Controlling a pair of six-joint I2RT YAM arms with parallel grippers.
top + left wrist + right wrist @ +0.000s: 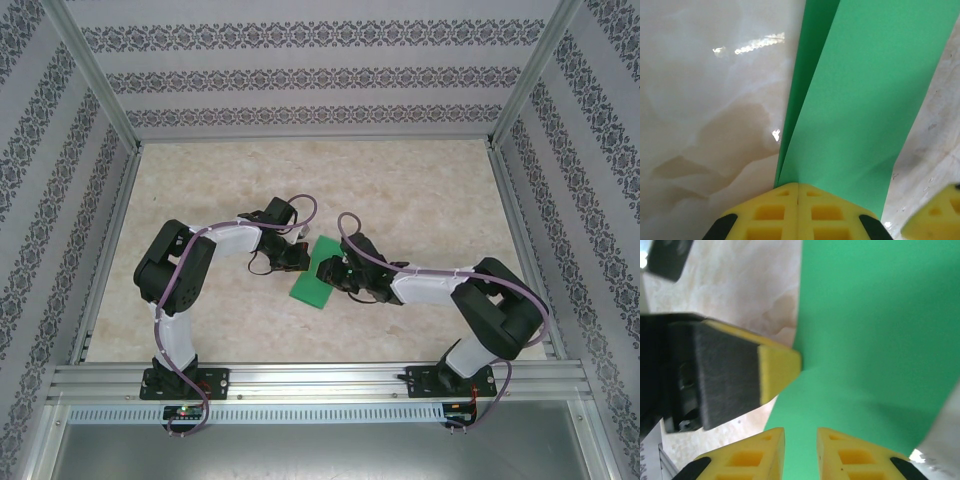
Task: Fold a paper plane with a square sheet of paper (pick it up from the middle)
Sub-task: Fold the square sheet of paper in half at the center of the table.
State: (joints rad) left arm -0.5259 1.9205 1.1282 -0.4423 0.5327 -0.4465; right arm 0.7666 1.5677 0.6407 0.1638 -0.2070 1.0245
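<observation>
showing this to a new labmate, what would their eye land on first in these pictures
The bright green sheet of paper stands out first, lying in the middle of the pale marbled table with both arms bent in toward it. Close up, the left gripper is shut on the sheet where two layers meet. The right gripper stands slightly open over the green.

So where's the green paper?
In the top view the green paper is in the middle of the table, between the grippers: the left gripper pinches one edge, the right gripper sits open at the other.
</observation>
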